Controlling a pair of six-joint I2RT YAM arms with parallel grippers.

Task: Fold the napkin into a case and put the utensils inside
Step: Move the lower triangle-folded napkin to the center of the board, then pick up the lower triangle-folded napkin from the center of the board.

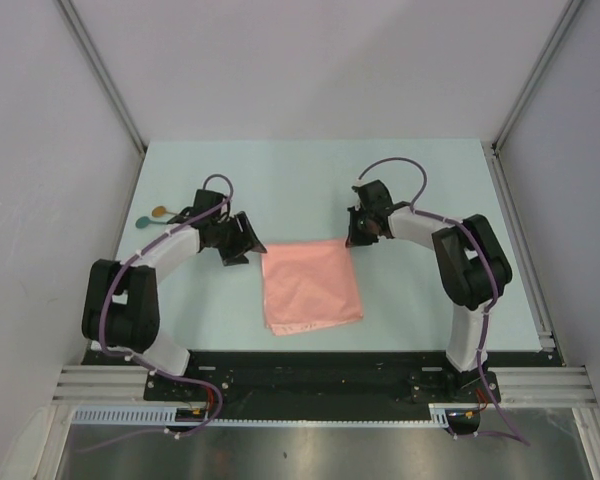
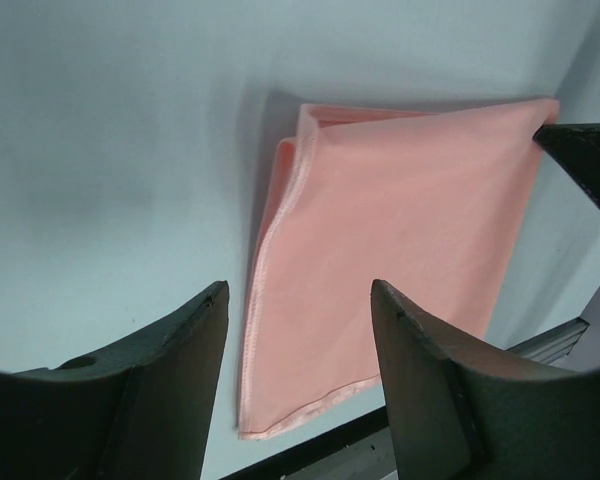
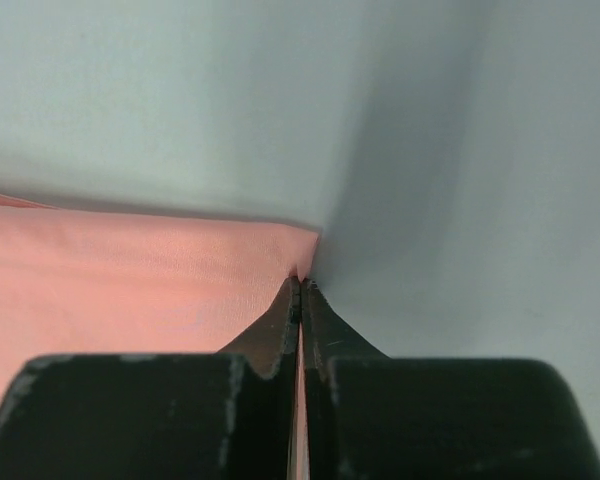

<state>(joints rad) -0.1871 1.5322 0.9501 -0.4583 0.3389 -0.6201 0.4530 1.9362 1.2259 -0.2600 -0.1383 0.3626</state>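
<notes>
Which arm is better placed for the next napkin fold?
Right: the right gripper is shut on the napkin at its far right corner. The left gripper is open beside its left edge, holding nothing.

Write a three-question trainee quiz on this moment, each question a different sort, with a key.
1. True or false: the left gripper is open, with nothing held.
2. Which corner of the napkin does the right gripper pinch? A: near left. B: far right. C: near right.
3. Fill in: the two spoons lie on the table's far ____ side, apart from the napkin.

Key: 1 true; 2 B; 3 left.
</notes>
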